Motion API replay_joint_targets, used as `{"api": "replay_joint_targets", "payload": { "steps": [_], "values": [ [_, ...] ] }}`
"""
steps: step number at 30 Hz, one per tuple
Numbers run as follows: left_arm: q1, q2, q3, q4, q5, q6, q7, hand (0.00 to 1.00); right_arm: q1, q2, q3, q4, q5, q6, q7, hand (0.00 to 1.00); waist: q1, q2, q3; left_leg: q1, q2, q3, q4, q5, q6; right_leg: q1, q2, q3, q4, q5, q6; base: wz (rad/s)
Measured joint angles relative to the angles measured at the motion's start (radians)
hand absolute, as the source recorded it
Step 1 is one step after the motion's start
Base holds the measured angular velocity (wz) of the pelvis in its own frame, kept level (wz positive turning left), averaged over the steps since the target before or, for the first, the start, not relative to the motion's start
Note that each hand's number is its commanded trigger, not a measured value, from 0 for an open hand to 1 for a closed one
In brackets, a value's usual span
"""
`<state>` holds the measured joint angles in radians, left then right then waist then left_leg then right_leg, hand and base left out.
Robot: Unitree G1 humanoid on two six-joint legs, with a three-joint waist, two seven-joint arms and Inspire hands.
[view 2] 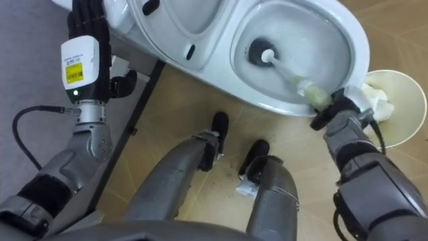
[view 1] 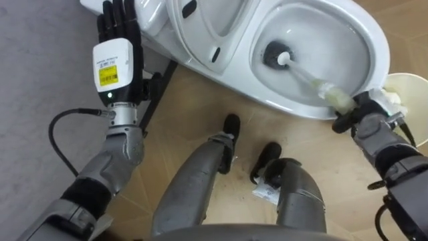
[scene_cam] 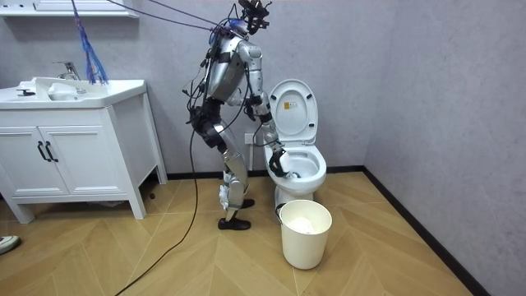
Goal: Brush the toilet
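Firmly, the right hand (view 1: 359,115) was clamped round the handle of the toilet brush (view 1: 278,57) at the front rim of the toilet bowl (view 1: 374,47), with the bristles at the bowl's bottom. The left hand (view 1: 119,47), fingers straight, stood beside the bowl's raised lid (view 1: 207,20). Scrubbing called for circling strokes kept below the rim.

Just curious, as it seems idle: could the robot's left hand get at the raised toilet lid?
Probably yes. The left hand is up right beside the raised lid, fingers straight, with nothing between them. The right hand grips the brush in the bowl.
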<state>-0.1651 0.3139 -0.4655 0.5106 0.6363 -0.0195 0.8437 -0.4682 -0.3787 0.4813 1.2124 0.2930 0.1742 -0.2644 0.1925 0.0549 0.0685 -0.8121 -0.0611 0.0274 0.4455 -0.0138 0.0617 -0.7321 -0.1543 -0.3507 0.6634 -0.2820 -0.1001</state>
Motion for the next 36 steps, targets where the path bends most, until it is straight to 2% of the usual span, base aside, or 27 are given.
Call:
{"api": "replay_joint_targets", "payload": {
  "steps": [4,7,9,10,14,18,20,23,26,28,31,36],
  "values": [
    [0.007,-0.021,0.020,-0.001,-0.001,0.006,0.006,0.00,0.020,0.021,-0.005,0.000,0.320,0.000,0.060,1.00,-0.028,0.000,-0.0001,0.000,-0.007,-0.001,-0.002,0.002,0.003,-0.002,-0.008,0.001,0.011,-0.003,0.005,0.04],
    [0.010,-0.021,0.023,-0.001,-0.001,0.009,0.006,0.00,0.027,0.040,-0.005,0.000,0.497,0.000,0.099,1.00,-0.051,0.001,-0.0005,0.006,-0.016,0.002,-0.009,0.010,0.007,-0.002,-0.018,0.001,0.018,-0.006,0.012,0.06],
    [0.009,-0.021,0.022,-0.002,0.001,0.007,0.006,0.00,0.037,0.048,-0.036,-0.002,0.558,-0.004,0.114,1.00,-0.056,0.000,-0.0006,0.009,-0.019,0.004,-0.014,0.014,0.011,-0.001,-0.020,0.005,0.020,-0.004,0.018,0.05],
    [0.010,-0.021,0.025,0.001,0.002,0.004,0.003,0.00,0.044,0.060,-0.064,-0.002,0.583,-0.018,0.117,1.00,-0.058,-0.001,-0.0007,0.015,-0.020,0.009,-0.015,0.016,0.014,0.001,-0.021,0.012,0.020,-0.002,0.022,-0.05],
    [0.021,-0.029,0.032,0.030,0.004,-0.011,-0.013,0.00,0.087,0.066,-0.077,-0.002,0.650,-0.028,0.170,1.00,-0.065,-0.005,-0.0004,0.060,-0.022,0.023,-0.023,0.011,0.026,0.041,-0.023,0.025,0.011,0.003,0.036,-0.11],
    [0.042,-0.031,0.035,0.045,0.004,-0.021,-0.026,0.00,0.125,0.066,-0.116,0.010,0.663,-0.034,0.205,1.00,-0.094,-0.009,-0.0016,0.109,-0.025,0.022,-0.037,0.010,0.033,0.100,-0.023,0.017,-0.019,0.004,0.053,0.00],
    [0.063,-0.029,0.034,0.047,0.005,-0.020,-0.037,0.00,0.143,0.066,-0.118,0.030,0.663,-0.035,0.225,1.00,-0.108,-0.010,-0.0017,0.142,-0.026,0.023,-0.037,0.002,0.043,0.135,-0.022,0.020,-0.028,0.004,0.061,-0.03],
    [0.092,-0.027,0.036,0.048,0.007,-0.020,-0.052,0.00,0.179,0.066,-0.119,0.063,0.689,-0.052,0.235,1.00,-0.116,-0.025,-0.0072,0.184,-0.035,0.023,-0.054,-0.001,0.048,0.171,-0.023,0.032,-0.041,0.004,0.075,-0.04],
    [0.113,-0.030,0.047,0.048,0.015,-0.025,-0.069,0.00,0.213,0.071,-0.129,0.077,0.687,-0.053,0.237,1.00,-0.125,-0.043,-0.0175,0.228,-0.037,0.023,-0.074,-0.003,0.050,0.218,-0.020,0.032,-0.072,0.012,0.086,0.00],
    [0.137,-0.038,0.070,0.048,0.047,-0.026,-0.084,0.00,0.235,0.080,-0.170,0.087,0.664,-0.053,0.258,1.00,-0.136,-0.059,-0.0245,0.258,-0.038,0.022,-0.083,-0.006,0.055,0.247,-0.018,0.028,-0.090,0.014,0.090,0.00],
    [0.157,-0.055,0.092,0.048,0.079,-0.027,-0.115,0.00,0.264,0.083,-0.220,0.104,0.593,-0.053,0.267,1.00,-0.135,-0.066,-0.0298,0.299,-0.038,0.017,-0.087,-0.013,0.063,0.299,-0.012,0.021,-0.121,0.019,0.099,0.03],
    [0.194,-0.055,0.103,0.048,0.085,-0.037,-0.141,0.00,0.294,0.086,-0.230,0.104,0.409,-0.077,0.231,1.00,-0.138,-0.071,-0.0386,0.356,-0.034,0.017,-0.106,-0.024,0.067,0.369,0.003,0.025,-0.175,0.037,0.109,-0.07]
  ]
}}
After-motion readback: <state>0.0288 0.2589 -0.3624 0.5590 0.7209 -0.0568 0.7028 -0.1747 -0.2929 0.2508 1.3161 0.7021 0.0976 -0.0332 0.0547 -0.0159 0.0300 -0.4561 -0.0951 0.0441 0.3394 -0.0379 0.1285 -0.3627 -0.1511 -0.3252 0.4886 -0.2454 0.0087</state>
